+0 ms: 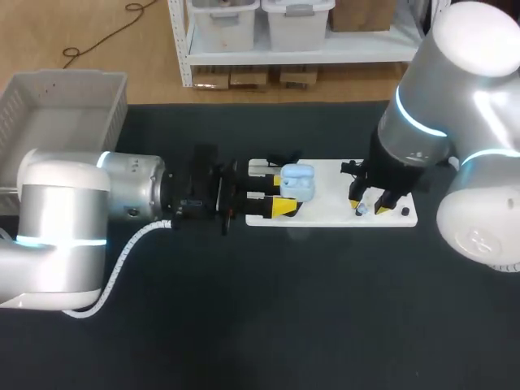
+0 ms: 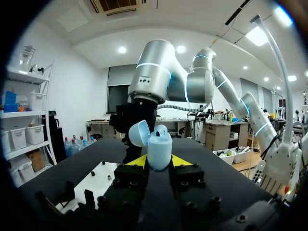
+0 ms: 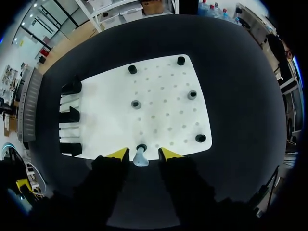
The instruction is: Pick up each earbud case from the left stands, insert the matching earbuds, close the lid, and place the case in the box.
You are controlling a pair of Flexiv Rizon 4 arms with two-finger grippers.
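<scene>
A light blue earbud case (image 1: 298,180) with its lid open is held upright over the white board's (image 1: 325,175) left part. My left gripper (image 1: 286,193) is shut on it. In the left wrist view the case (image 2: 160,150) sits between the yellow tips of the left gripper (image 2: 159,161), lid (image 2: 139,133) tipped back. My right gripper (image 1: 370,203) hangs over the board's front right edge. In the right wrist view a small light blue earbud (image 3: 140,158) stands between the fingers of the right gripper (image 3: 143,154), with a gap on each side.
The white board (image 3: 144,96) carries several black pegs (image 3: 136,104) and black stands (image 3: 70,115) along its left edge. A pale basket (image 1: 65,114) sits at the table's back left. My right arm (image 2: 144,96) rises just beyond the case.
</scene>
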